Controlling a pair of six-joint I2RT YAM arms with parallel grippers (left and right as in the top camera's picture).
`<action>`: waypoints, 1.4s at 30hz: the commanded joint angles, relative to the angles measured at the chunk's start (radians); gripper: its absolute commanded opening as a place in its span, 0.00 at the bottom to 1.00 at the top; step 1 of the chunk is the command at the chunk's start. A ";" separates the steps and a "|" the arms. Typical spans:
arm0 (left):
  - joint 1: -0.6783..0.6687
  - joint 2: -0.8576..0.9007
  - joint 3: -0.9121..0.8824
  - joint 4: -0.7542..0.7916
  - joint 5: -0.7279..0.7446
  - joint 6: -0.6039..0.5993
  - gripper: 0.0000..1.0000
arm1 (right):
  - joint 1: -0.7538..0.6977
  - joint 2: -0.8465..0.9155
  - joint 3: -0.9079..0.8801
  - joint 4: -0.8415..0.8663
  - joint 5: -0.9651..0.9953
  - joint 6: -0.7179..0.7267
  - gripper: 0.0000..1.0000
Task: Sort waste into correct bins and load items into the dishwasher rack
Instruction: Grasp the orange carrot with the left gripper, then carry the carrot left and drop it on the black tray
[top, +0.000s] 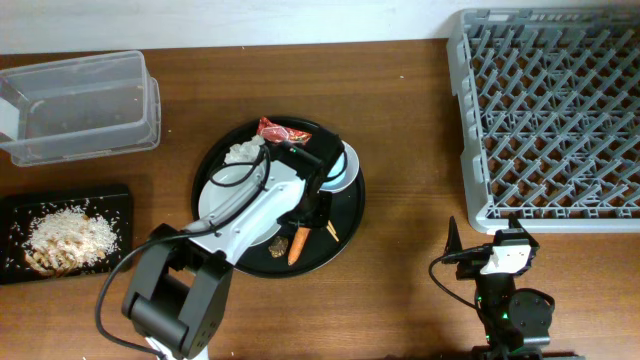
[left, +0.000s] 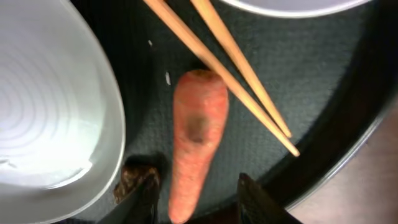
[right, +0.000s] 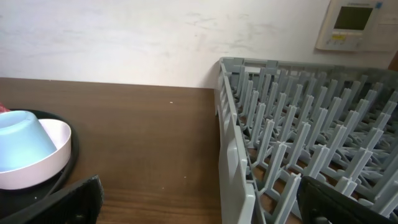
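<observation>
Left gripper (left: 198, 190): jaws spread, nothing pinched. The thin end of the carrot (left: 196, 130) sits right between the two fingers, so you're lined up for the pick. Right gripper (right: 199, 208): also spread and empty, parked just near of the rack (right: 292, 143) at its near-left corner, well apart from the action.

Risks, my read:
- The chopsticks (left: 242, 81) cross the carrot's thick end and look to be touching it. Lift fast and you drag them or flick them off the round tray (left: 323, 74).
- You'd be closing on the tapered end, so the carrot may squirt out or hang tilted.
- A brown scrap (left: 134, 182) lies just beside one finger, and the plate (left: 56, 106) rim is close on that same side. Closing off-centre could catch the scrap or nudge the plate.

From overhead, the carrot is on the near part of the round tray, right of the plate. The black tray (top: 115, 205) holding rice (top: 65, 235) is off to the left, probably where the carrot goes. The clear tub (top: 80, 105) is beyond it on the far left.
</observation>
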 joint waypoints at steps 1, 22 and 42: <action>-0.003 -0.011 -0.065 0.053 -0.033 0.013 0.40 | 0.006 -0.006 -0.006 -0.005 0.009 0.008 0.98; -0.054 -0.011 -0.211 0.224 -0.026 0.055 0.31 | 0.006 -0.006 -0.006 -0.005 0.009 0.008 0.98; 0.126 -0.016 0.317 -0.106 -0.105 0.054 0.13 | 0.006 -0.006 -0.006 -0.005 0.009 0.008 0.98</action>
